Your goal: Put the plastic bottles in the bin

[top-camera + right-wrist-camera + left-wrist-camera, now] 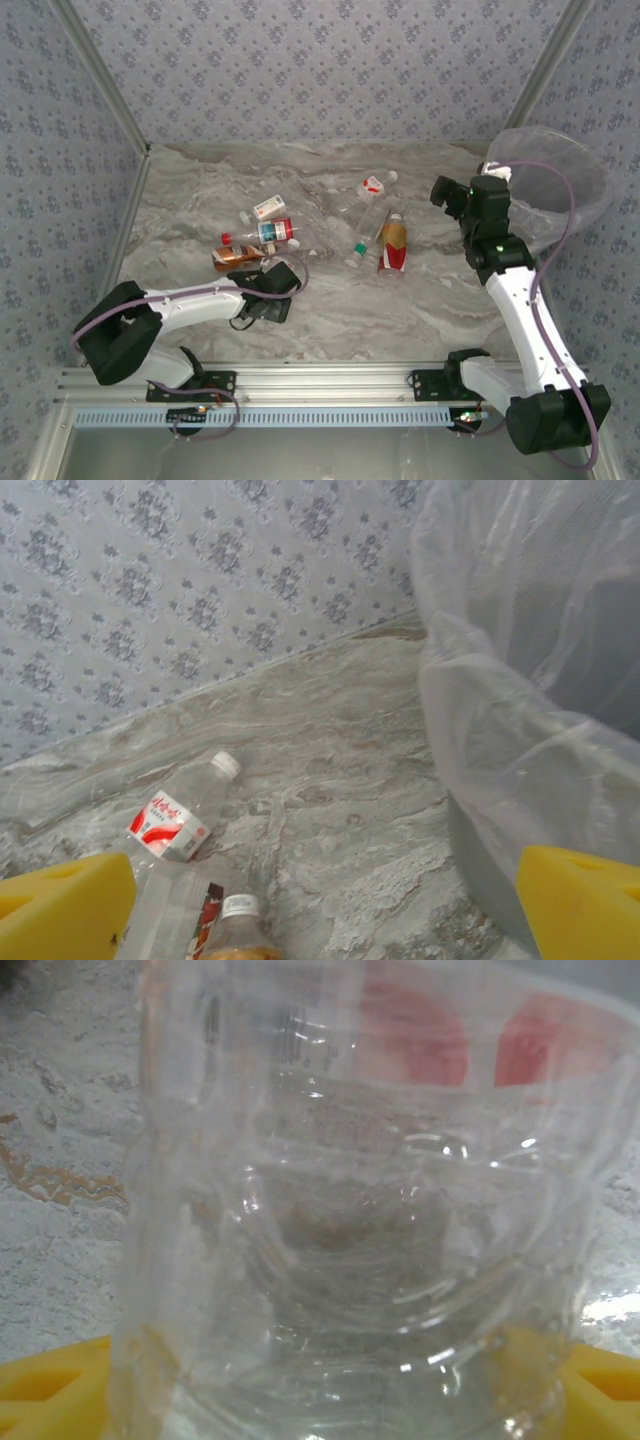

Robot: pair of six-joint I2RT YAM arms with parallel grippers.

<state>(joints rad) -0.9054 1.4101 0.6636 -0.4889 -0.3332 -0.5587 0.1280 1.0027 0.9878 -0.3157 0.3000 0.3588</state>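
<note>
Eight or so plastic bottles [272,232] lie scattered across the middle of the grey marbled counter [420,310], boxed in by blue-grey patterned wallpaper [320,70]. The bin [560,190] stands at two o'clock, partly hidden behind the right arm. The left tool [325,1390] straddles a clear bottle [350,1240], close and blurred; whether it's pinching, I cannot tell. The right tool [320,900] gapes wide, holding nothing, at the bin's nine o'clock. Some labels are red and white, the writing unreadable.
</note>
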